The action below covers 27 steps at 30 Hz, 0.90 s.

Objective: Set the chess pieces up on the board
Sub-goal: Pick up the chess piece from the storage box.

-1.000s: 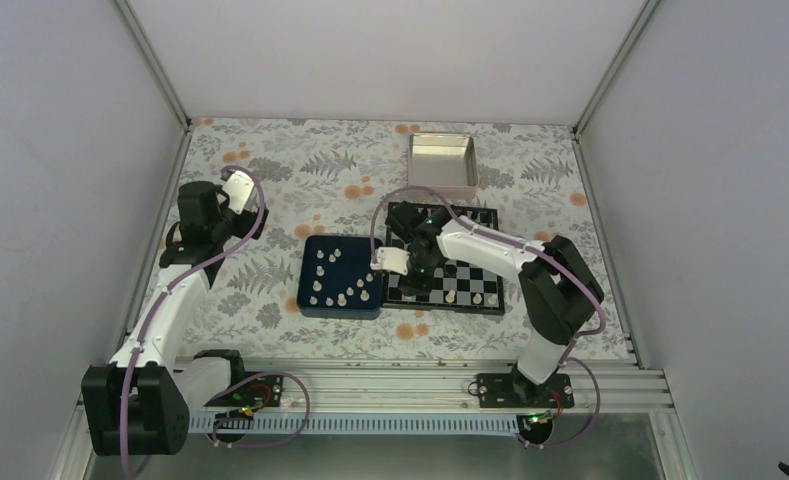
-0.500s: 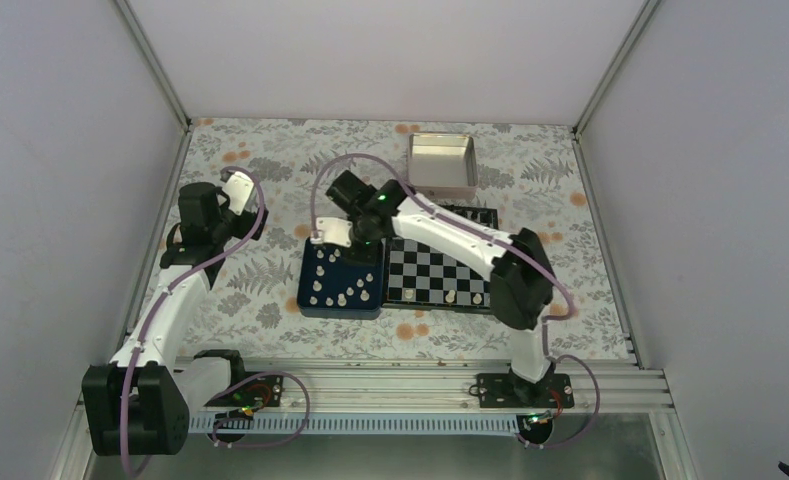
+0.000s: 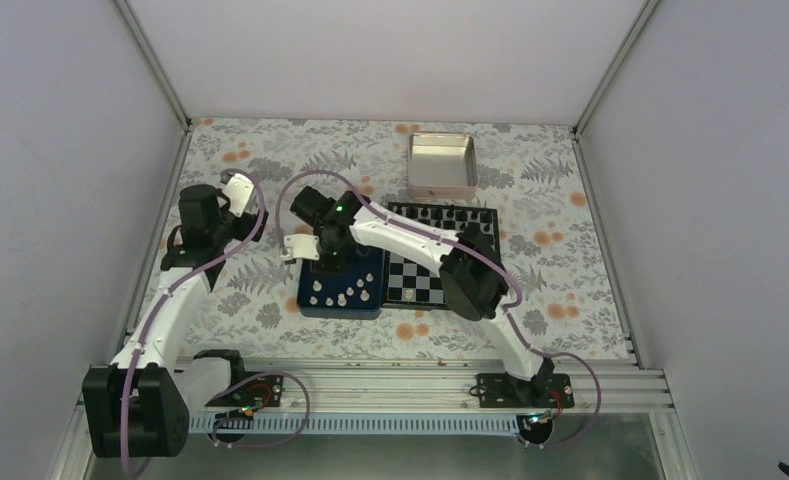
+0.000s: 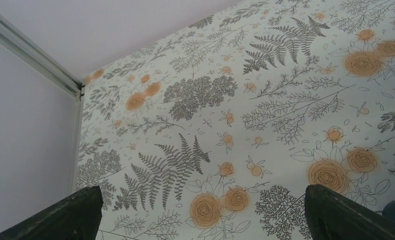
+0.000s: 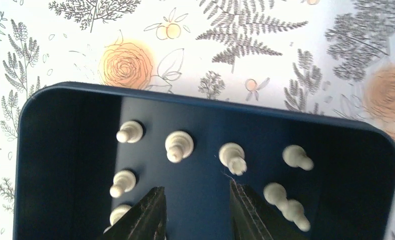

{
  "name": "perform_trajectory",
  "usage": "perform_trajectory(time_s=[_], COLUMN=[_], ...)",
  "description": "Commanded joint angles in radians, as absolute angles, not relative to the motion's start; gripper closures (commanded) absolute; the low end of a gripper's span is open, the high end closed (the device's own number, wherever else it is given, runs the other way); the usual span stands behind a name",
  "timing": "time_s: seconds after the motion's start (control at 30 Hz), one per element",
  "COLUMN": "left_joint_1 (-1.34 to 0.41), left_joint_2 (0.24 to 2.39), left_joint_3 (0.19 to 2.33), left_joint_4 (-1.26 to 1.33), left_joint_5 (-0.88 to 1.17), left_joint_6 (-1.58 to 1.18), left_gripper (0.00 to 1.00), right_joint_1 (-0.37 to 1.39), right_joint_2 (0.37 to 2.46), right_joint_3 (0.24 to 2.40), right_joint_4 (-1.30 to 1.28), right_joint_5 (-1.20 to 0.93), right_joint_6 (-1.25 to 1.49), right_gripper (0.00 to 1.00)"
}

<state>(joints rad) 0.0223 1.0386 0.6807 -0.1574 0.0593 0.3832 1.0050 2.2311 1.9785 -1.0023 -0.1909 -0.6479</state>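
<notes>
The right gripper hovers over one dark blue tray, fingers narrowly apart and empty (eight chess pieces countable inside). One board sits just beside the tray's right edge. The left gripper gapes wide, holding nothing. Farthest, one silver tin.

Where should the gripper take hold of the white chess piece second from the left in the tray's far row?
By its slim upper part, coming straight down from above. The piece stands upright in the blue tray, so only its top is free to grasp. Its neighbours stand apart from it, probably leaving room for a finger of the right gripper on either side.
</notes>
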Motion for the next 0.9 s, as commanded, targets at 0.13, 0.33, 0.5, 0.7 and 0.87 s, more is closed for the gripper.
perform_trajectory(time_s=[0.13, 0.33, 0.5, 0.7, 0.87], left_joint_1=[0.028, 0.028, 0.028, 0.029, 0.029], left_joint_2=[1.009, 1.007, 1.007, 1.004, 1.003], left_joint_3=[0.658, 0.654, 0.649, 0.65, 0.648], left_joint_4=[-0.132, -0.13, -0.131, -0.131, -0.131], left_joint_5=[0.054, 0.055, 0.058, 0.061, 0.059], left_joint_6=[0.373, 0.372, 0.371, 0.371, 0.372], left_gripper=[0.0, 0.0, 0.0, 0.0, 0.0], right_joint_1=[1.037, 1.046, 1.046, 1.046, 1.046], right_joint_2=[2.308, 2.346, 2.366, 2.385, 2.38], right_joint_3=[2.046, 2.053, 2.053, 2.05, 2.051], right_joint_4=[-1.014, -1.012, -1.005, -1.006, -1.012], right_joint_5=[-0.244, -0.226, -0.213, -0.222, -0.231], right_joint_6=[-0.67, -0.672, -0.673, -0.673, -0.67], right_gripper=[0.65, 0.65, 0.65, 0.75, 0.94])
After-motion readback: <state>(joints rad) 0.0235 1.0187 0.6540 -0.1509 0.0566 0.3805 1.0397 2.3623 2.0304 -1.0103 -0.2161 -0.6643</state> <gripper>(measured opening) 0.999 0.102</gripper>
